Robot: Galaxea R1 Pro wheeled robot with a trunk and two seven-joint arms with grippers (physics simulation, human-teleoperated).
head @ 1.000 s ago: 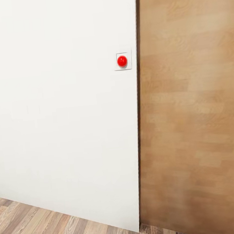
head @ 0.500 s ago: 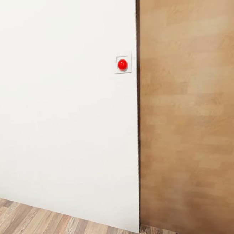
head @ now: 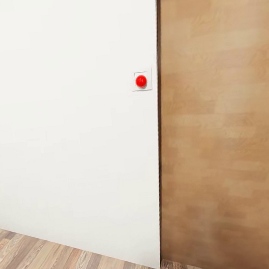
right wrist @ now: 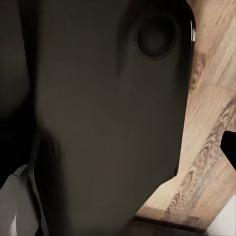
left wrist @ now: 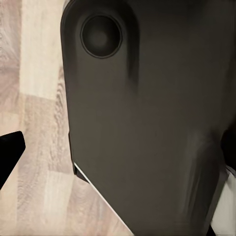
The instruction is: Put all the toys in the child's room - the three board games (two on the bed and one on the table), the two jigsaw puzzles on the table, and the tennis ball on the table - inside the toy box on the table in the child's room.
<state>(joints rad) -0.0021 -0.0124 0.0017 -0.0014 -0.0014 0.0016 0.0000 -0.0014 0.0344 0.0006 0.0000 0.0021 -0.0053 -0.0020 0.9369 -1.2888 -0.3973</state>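
- No toys are seen; a white wall is faced, apparently in transit.
- A red button sits near the wall's edge, beside a wooden door.
- Gripper states cannot be told; dark robot body is seen, the arms seemingly tucked for travel.

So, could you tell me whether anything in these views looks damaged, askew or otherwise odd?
Nothing stands out. The white wall is unmarked, its red button sits square in its plate beside the wooden door, and the plank floor looks intact.

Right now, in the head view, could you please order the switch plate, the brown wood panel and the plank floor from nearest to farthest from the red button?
1. switch plate, right around the red button.
2. brown wood panel, just to its right.
3. plank floor, far below it.
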